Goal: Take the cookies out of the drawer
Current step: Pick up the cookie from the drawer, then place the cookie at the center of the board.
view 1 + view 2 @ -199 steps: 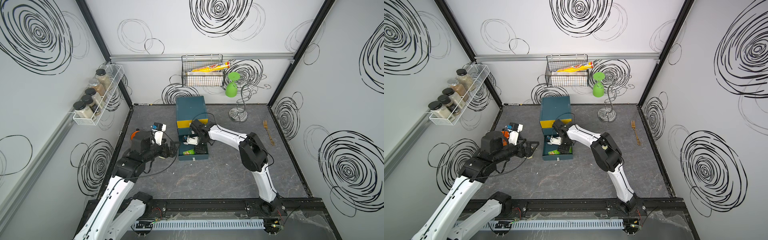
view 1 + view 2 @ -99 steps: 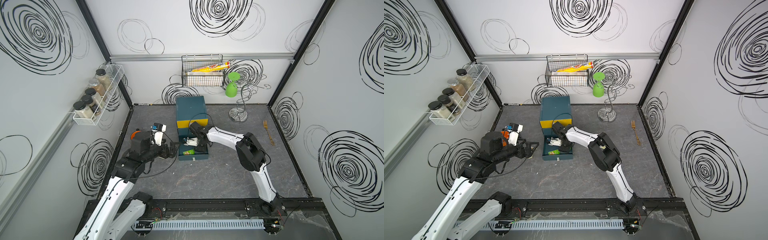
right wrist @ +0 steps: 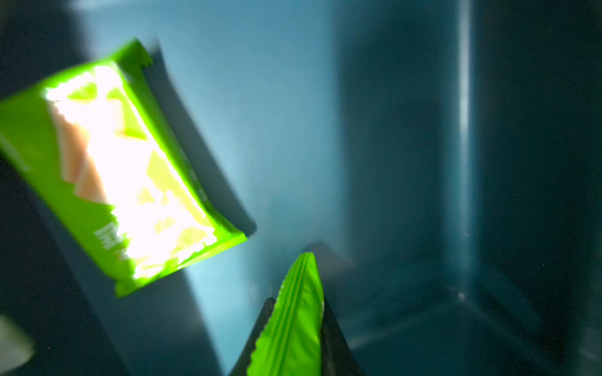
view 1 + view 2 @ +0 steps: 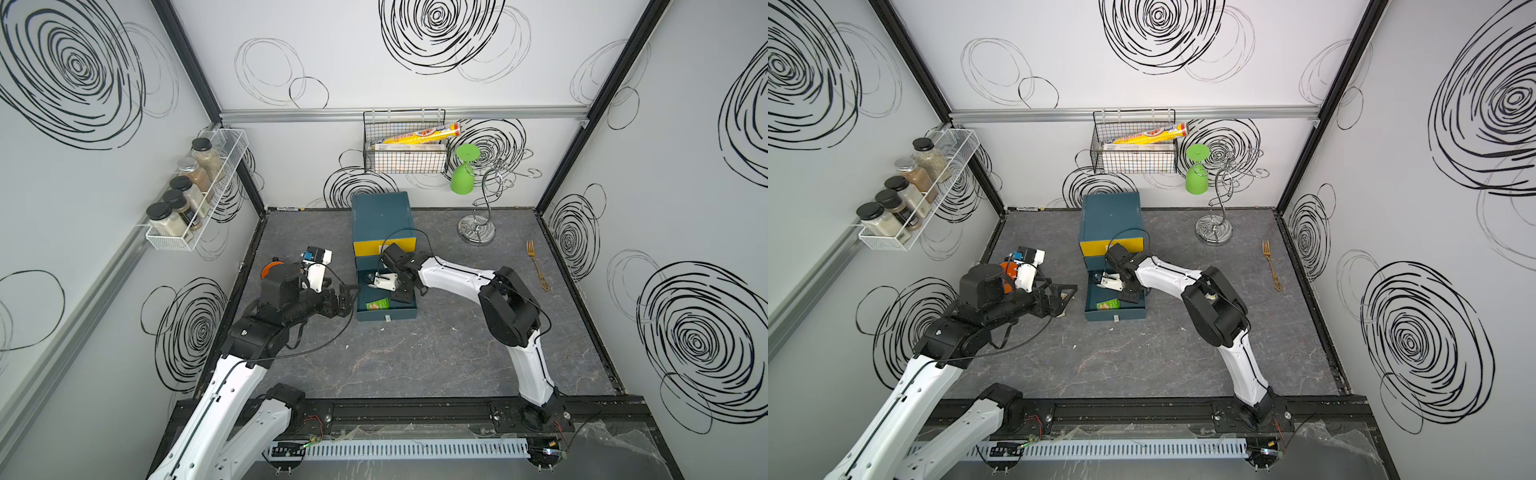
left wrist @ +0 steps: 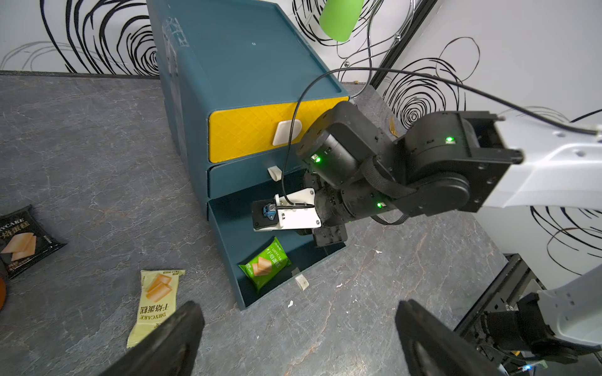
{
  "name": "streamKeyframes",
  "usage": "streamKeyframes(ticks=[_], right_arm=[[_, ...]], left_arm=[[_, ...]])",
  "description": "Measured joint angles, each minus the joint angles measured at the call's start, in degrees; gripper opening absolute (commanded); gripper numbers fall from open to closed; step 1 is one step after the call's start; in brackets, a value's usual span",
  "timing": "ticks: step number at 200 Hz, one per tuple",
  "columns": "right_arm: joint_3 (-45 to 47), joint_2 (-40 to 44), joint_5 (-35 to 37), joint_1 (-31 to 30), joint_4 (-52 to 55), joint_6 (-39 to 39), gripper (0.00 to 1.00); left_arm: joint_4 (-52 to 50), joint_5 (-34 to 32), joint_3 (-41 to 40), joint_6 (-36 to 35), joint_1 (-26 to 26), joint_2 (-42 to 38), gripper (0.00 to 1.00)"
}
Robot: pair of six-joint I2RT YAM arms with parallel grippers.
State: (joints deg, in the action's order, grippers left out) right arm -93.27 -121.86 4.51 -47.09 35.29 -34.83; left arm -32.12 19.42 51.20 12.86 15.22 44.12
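Observation:
The blue cabinet (image 4: 381, 216) has its bottom drawer (image 4: 388, 314) pulled open. My right gripper (image 3: 298, 306) reaches down inside it and is shut on the edge of a bright green cookie packet (image 3: 293, 328). A second green packet (image 3: 123, 169) lies flat on the drawer floor, also visible as a green packet (image 5: 264, 264) near the drawer's front. On the table left of the drawer lie a pale yellow packet (image 5: 156, 299) and a black packet (image 5: 21, 241). My left gripper (image 5: 298, 309) hangs open over the table just left of the drawer, holding nothing.
A gold fork (image 4: 537, 266) lies at the right. A chrome stand (image 4: 478, 226) with a green cup (image 4: 463, 174) is at the back right. A wire basket (image 4: 405, 162) with a yellow tube and a spice rack (image 4: 187, 203) hang on the walls.
The right gripper's jaws have closed onto the green packet inside the drawer, and the wrist shifted slightly further in. The left arm has not moved.

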Motion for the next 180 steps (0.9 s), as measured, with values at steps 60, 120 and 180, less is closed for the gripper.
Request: streamKeyframes(ticks=[60, 120, 180], right_arm=[[1.9, 11.0, -2.9, 0.0, -0.8, 1.3, 0.19], [10.1, 22.7, -4.7, 4.9, -2.3, 8.0, 0.21], [16.5, 22.6, -3.7, 19.7, -1.9, 17.9, 0.21]], left_arm=[[0.0, -0.2, 0.0, 0.0, 0.0, 0.0, 0.99], [0.2, 2.9, 1.2, -4.7, 1.7, 1.2, 0.99], [1.0, 1.9, 5.1, -10.3, 6.8, 11.8, 0.99]])
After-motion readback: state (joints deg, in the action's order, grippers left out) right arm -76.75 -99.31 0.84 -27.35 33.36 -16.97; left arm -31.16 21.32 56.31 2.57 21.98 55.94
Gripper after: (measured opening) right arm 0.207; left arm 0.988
